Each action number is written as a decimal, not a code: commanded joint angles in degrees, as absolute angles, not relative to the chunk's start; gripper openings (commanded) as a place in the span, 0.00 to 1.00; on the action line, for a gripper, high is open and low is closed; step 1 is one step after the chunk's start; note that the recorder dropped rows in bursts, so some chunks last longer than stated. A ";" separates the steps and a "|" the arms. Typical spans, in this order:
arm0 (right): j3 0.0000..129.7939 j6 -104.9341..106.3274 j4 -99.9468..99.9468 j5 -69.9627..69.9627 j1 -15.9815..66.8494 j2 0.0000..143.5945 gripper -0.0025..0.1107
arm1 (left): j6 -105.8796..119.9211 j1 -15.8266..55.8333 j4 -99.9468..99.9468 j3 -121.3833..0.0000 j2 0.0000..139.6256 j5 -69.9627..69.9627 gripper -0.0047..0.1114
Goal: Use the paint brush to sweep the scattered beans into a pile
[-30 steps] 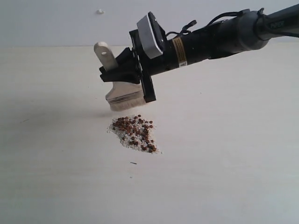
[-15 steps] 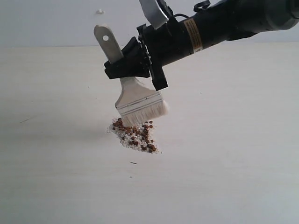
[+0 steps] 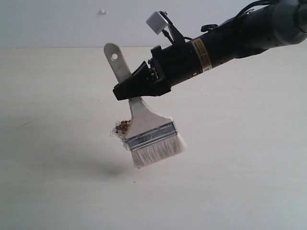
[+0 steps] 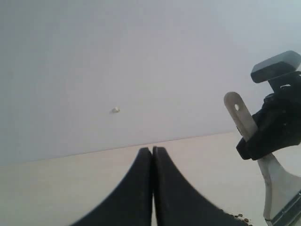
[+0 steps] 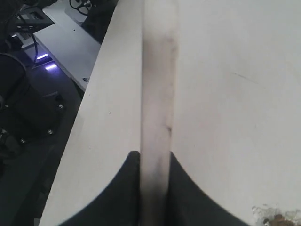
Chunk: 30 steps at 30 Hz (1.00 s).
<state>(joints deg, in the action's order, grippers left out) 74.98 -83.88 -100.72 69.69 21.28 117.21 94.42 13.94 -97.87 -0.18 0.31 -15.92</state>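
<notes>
The right arm (image 3: 230,38), a black tubular limb with a yellow label, slants up from behind its black pincer, the right gripper (image 3: 128,90). Its two jaws are clamped from either side on the pale wooden handle of the wide flat paint brush (image 3: 144,120), whose bristled head hangs below them. The left gripper (image 4: 152,157), black with curved fingers, has its tips pressed together and holds nothing.

light: bright, even, diffuse; table (image 3: 57,191) looks washed-out pale
shadow: faint soft patch on the table below the paint brush (image 3: 149,136)
focus: exterior view sharp; handle in right wrist view smeared, too close
dark: room (image 5: 28,122) beyond table edge dim, small purple glow (image 5: 48,65)
</notes>
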 commanded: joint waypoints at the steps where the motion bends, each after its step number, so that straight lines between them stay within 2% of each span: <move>1: 73.01 -84.24 -99.95 69.96 20.44 116.72 0.02 | 94.20 13.85 -98.13 0.00 0.00 -15.88 0.04; 11: 72.97 -84.14 -99.95 69.96 10.59 116.61 0.02 | 94.20 13.85 -98.13 0.00 0.00 -15.88 0.04; 23: 73.43 -77.55 -99.95 69.43 10.57 114.55 0.02 | 94.20 13.85 -98.13 0.00 0.00 -16.03 0.04; 30: 70.98 -82.92 -99.95 40.86 11.31 103.97 0.02 | 94.20 13.85 -98.13 0.00 0.00 -16.03 0.04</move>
